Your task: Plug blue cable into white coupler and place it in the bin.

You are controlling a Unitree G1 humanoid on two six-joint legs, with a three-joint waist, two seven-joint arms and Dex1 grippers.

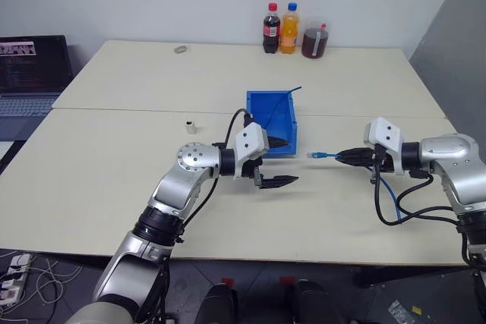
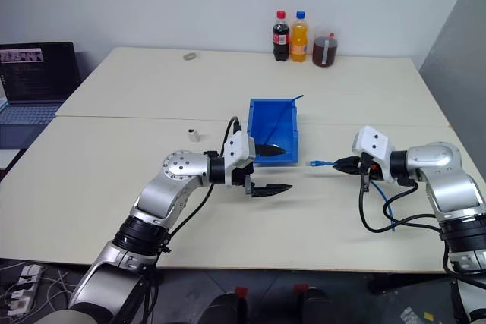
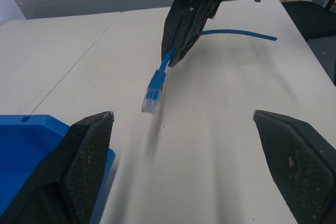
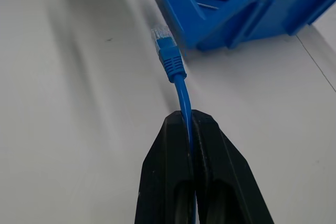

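Observation:
My right gripper (image 1: 343, 156) is shut on the blue cable (image 4: 180, 90) a short way behind its clear plug (image 1: 314, 155). It holds the plug above the table, pointing toward the bin (image 1: 250, 111), a bright blue tray at the table's middle. The cable's tail (image 1: 385, 191) hangs in a curve below that wrist. My left gripper (image 1: 282, 162) stands open at the bin's near right corner, facing the plug (image 3: 151, 96) with nothing between its fingers (image 3: 86, 166). The white coupler (image 1: 191, 125) stands alone on the table left of the bin.
A thin blue strand (image 1: 293, 92) sticks out over the bin's far right corner. Two bottles (image 1: 271, 28) and a dark jar (image 1: 315, 42) stand at the table's far edge, with a small grey object (image 1: 180, 48) to their left. A laptop (image 1: 30, 73) sits far left.

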